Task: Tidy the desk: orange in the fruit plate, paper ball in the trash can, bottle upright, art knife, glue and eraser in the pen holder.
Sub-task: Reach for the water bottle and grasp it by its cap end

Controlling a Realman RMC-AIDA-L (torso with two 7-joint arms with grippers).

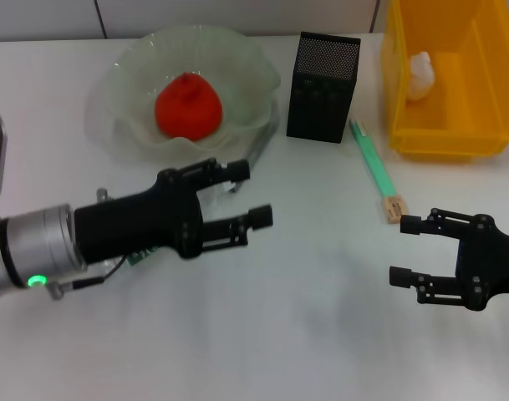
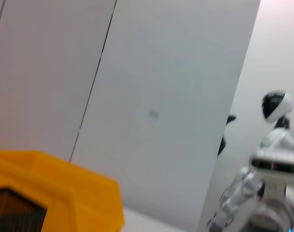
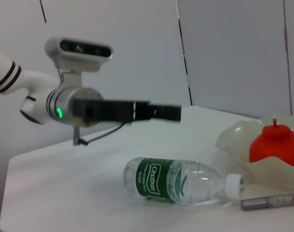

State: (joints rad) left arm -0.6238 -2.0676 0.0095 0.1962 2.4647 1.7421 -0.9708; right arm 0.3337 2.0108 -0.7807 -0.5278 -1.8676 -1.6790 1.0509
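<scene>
The orange (image 1: 187, 105) sits in the pale-green fruit plate (image 1: 254, 71) at the back left. A white paper ball (image 1: 419, 75) lies inside the yellow trash can (image 1: 442, 138). The black mesh pen holder (image 1: 323, 86) stands between them. The bottle (image 3: 180, 181) lies on its side, mostly hidden under my left arm in the head view. A green art knife (image 1: 371, 160) lies right of the holder, with the beige eraser (image 1: 394, 207) at its near end. A grey stick, perhaps the glue (image 1: 262, 146), lies by the plate. My left gripper (image 1: 254, 194) hangs open above the bottle. The right gripper (image 1: 403, 251) is open near the eraser.
The desk top is white, with bare surface along its near part between the two arms. A grey wall panel stands behind the desk. The left wrist view shows the trash can's corner (image 2: 64, 193) and another white robot (image 2: 277, 145) in the background.
</scene>
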